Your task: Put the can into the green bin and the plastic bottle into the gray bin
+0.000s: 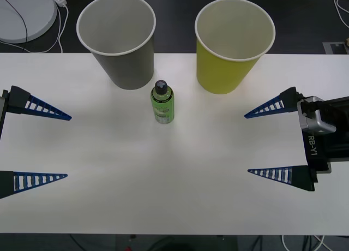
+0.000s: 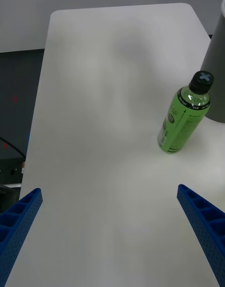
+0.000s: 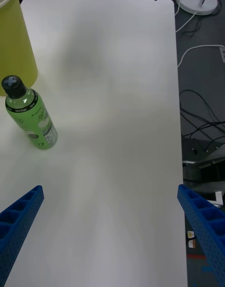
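- Green plastic, bright and capped in dark, is standing upright on the white table [image 1: 163,169]: the plastic bottle [image 1: 162,102] is sitting just in front of the two cups, between them and a little nearer the gray one.
- The gray bin [image 1: 119,39] is standing at the far edge of the table toward the robot's left, mouth up, its white inside showing.
- The green bin [image 1: 232,43] is standing beside it toward the robot's right, also upright, apart from the gray cup and from the bottle.
- The left gripper [image 1: 41,144] is hovering over the table's left edge, its blue ribbed fingers spread wide and holding nothing, well apart from the bottle.
- The right gripper [image 1: 275,142] is hovering over the table's right side, likewise gaping with nothing between its fingers, its tips pointing toward the table's middle.
- From the right wrist view the bottle [image 2: 185,113] is standing just beside the gray cup's wall [image 2: 216,71]; from the left wrist view it [image 3: 30,116] is standing near the yellow-green cup [image 3: 15,43].
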`<state>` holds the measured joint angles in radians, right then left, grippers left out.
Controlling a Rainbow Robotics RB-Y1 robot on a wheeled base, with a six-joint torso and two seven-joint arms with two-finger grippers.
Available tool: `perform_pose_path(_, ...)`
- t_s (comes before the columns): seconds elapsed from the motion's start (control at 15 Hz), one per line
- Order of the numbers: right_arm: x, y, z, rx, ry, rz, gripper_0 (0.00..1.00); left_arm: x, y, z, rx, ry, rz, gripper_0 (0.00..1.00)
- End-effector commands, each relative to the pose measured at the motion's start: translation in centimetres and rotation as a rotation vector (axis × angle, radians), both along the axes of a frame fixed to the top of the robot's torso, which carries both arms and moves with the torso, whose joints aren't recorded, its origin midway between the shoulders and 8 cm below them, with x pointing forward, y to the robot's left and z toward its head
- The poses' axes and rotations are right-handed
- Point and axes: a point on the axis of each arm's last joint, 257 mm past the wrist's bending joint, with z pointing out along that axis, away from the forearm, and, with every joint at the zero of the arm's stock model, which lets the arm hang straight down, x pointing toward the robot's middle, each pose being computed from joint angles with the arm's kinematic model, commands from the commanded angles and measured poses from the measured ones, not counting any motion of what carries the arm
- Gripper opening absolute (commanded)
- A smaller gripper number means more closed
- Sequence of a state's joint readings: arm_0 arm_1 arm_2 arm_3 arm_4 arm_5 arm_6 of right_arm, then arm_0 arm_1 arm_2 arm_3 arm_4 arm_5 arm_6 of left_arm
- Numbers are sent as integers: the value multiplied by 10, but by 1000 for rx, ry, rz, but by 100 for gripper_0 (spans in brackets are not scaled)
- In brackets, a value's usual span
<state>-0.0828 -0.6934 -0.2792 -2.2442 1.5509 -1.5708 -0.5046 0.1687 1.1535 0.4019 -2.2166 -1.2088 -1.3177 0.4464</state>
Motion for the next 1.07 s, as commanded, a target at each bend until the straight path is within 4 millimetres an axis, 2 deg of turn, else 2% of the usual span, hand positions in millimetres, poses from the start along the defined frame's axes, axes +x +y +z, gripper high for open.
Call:
perform_pose_path(0.07,0,0,0,0,0,0,100,0,0,0,0,0,0,100)
perform_pose_path(0.27,0,0,0,0,0,0,100,0,0,0,0,0,0,100)
perform_pose_path(0.33,0,0,0,0,0,0,100,-11,2,-23,-11,81,15,100)
perform_pose_path(0.47,0,0,0,0,0,0,100,-7,3,-26,-78,103,52,100)
perform_pose_path(0.93,0,0,0,0,0,0,100,25,22,-28,-190,43,222,100)
perform_pose_path(1.07,0,0,0,0,0,0,100,34,21,-34,-221,27,265,100)
